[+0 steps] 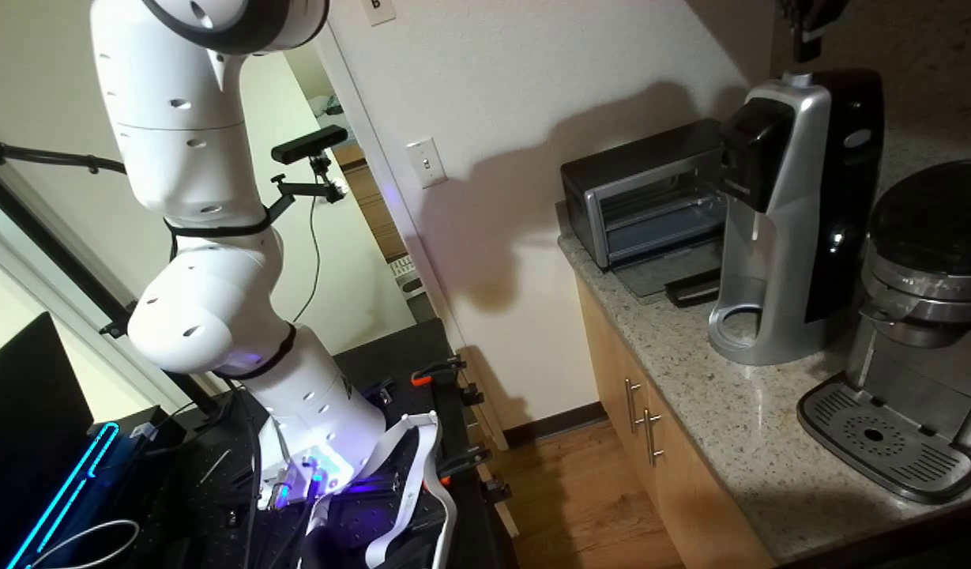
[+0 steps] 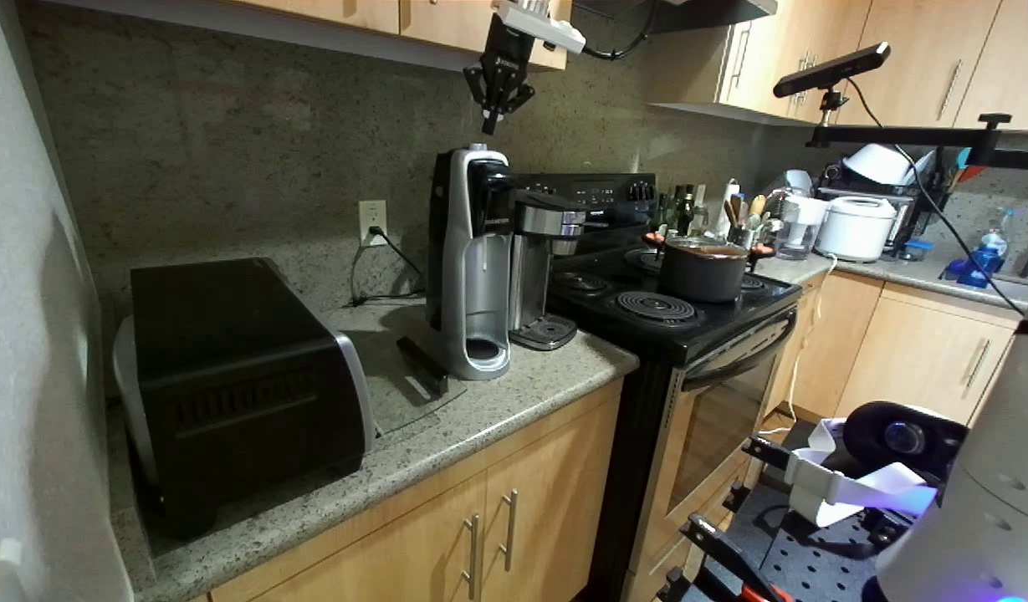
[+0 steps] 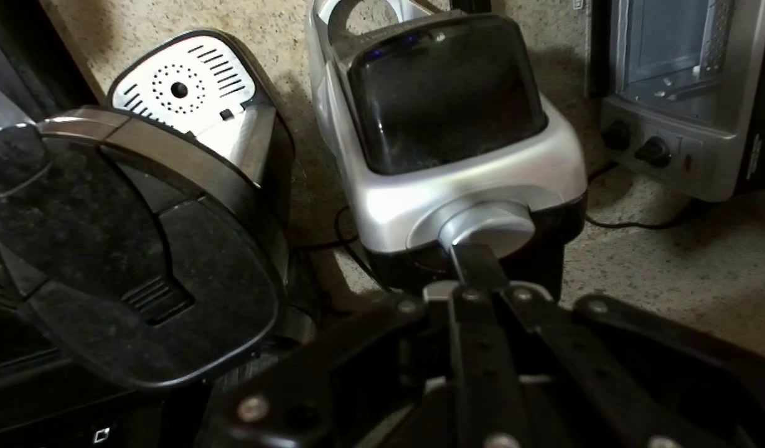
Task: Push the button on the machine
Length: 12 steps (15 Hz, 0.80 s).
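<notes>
We look over a speckled stone counter (image 2: 555,372) with wooden cabinets (image 2: 555,493) beneath its front edge. A toaster oven (image 2: 254,393) sits along the edge by the pale wall (image 1: 501,95), its glass door (image 1: 651,273) lowered; a coffee maker (image 1: 912,363) stands near the stove-side edge. Between them we find the soda machine (image 1: 797,205), its silver front facing the counter's front edge. Just above its round silver button (image 3: 491,225) hangs the gripper (image 2: 490,124), fingers pressed together, a gap between tips and button. Past the stove-side edge, a dark pot (image 2: 704,276) rests on a black stove (image 2: 672,332).

Slim gap between jaws and machine (image 1: 797,217); round appliance (dark-topped) (image 1: 927,302) close beside.
</notes>
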Motion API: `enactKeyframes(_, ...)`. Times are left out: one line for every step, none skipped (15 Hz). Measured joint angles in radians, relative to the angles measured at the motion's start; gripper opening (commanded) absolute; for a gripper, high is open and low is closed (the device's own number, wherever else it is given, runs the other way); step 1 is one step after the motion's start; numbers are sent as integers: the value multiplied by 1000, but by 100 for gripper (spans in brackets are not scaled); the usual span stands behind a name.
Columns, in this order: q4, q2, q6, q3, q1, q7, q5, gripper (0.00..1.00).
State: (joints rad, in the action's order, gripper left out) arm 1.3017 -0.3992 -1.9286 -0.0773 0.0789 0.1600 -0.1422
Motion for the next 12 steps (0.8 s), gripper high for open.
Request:
enactKeyframes(0,-3,-1,0,0,0,0,0)
enactKeyframes(0,-5,-2,0,0,0,1,0)
enactKeyframes(0,-7,-2,1,0,0,1,0)
enactKeyframes(0,-9,-2,1,0,0,2,0)
enactKeyframes(0,-11,-2,2,0,0,2,0)
enactKeyframes(0,-13,-2,2,0,0,3,0)
enactKeyframes(0,-14,-3,3,-1,0,3,0)
enactKeyframes(0,-16,-3,4,-1,0,5,0)
enactKeyframes(0,-18,-3,4,-2,0,6,0)
enactKeyframes(0,-19,-4,5,-4,0,8,0)
enactKeyframes(0,-21,-5,5,-5,0,10,0)
enactKeyframes(-1,-23,-7,5,-6,0,12,0)
